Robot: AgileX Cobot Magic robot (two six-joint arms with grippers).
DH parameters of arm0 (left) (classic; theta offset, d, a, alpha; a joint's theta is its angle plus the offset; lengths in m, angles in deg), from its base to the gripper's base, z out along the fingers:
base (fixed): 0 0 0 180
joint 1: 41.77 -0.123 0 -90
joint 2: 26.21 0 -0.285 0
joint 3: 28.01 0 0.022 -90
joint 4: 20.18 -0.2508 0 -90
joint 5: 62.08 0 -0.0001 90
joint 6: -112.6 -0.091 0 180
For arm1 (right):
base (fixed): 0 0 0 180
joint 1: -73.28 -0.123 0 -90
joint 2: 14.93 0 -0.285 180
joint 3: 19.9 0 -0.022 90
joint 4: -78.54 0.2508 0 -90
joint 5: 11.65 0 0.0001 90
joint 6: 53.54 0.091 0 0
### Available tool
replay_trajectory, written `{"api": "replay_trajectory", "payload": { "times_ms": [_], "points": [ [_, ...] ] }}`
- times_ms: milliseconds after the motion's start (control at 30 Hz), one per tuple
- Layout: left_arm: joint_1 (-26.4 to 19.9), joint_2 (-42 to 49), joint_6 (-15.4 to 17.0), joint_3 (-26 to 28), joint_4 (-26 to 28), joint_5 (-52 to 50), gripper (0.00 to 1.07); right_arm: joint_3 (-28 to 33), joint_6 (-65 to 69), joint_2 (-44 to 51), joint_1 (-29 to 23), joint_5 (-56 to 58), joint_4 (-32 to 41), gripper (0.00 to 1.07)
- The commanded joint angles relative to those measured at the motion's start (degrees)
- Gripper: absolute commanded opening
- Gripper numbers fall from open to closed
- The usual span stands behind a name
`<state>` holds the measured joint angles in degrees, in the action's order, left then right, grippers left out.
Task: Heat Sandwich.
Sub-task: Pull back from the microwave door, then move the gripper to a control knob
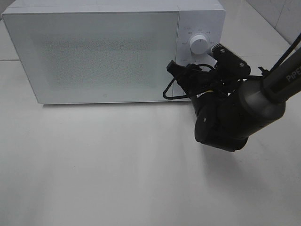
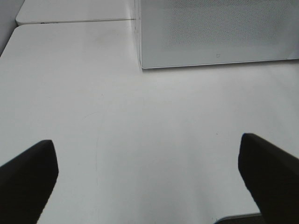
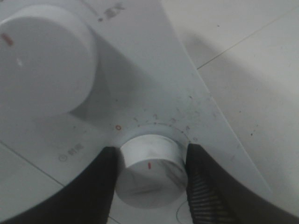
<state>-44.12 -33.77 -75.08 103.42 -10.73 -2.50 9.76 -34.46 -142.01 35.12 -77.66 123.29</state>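
The sandwich is out of view in every frame. The white microwave [image 1: 103,56] stands at the back of the table with its door closed. My right gripper [image 3: 149,170] is shut on the microwave's lower knob [image 3: 148,179], one dark finger [image 3: 100,186] against each side. The knob's red mark points toward the numbers, away from the red 0 of the dial scale. The upper knob [image 3: 42,60] is free. In the exterior high view the right arm [image 1: 221,117] covers the lower knob. My left gripper [image 2: 149,179] hangs open over bare table, holding nothing.
The white table [image 1: 94,165] spreads in front of the microwave. The upper knob [image 1: 198,45] shows on the control panel. The left wrist view takes in the microwave's front corner [image 2: 140,56] and a table seam behind it.
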Motion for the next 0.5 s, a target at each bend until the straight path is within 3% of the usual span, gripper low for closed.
{"api": "replay_trajectory", "payload": {
  "times_ms": [33, 267, 500],
  "points": [
    [0.2, 1.5, 0.2, -0.2, 0.6, -0.2, 1.01, -1.1, 14.5, -0.1, -0.2, 0.5, -6.0, 0.1],
    [0.2, 1.5, 0.2, -0.2, 0.6, -0.2, 1.01, -1.1, 40.7, -0.1, -0.2, -1.1, -9.3, 0.08],
    [0.2, 1.5, 0.2, -0.2, 0.6, -0.2, 1.01, -1.1, 53.9, -0.1, -0.2, -1.2, -12.1, 0.09]
  ]
}}
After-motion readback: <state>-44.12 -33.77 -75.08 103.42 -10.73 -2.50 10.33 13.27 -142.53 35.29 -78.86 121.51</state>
